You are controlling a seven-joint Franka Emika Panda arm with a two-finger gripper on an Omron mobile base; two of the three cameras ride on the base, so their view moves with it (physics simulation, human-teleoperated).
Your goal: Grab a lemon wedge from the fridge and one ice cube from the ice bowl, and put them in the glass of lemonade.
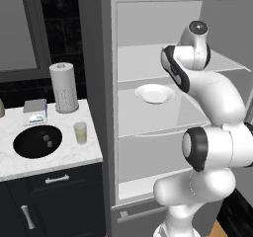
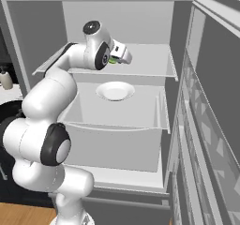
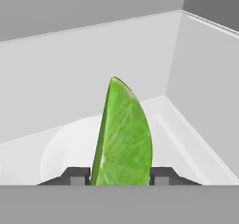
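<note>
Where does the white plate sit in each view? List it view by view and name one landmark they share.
Left base view: the white plate lies near the centre, on a middle shelf of the fridge.
Right base view: the plate is just left of centre, on that same shelf.
Hand view: it is the pale disc at lower left, partly behind the lemon wedge.
Shared landmark: the fridge's grey back wall.
</note>
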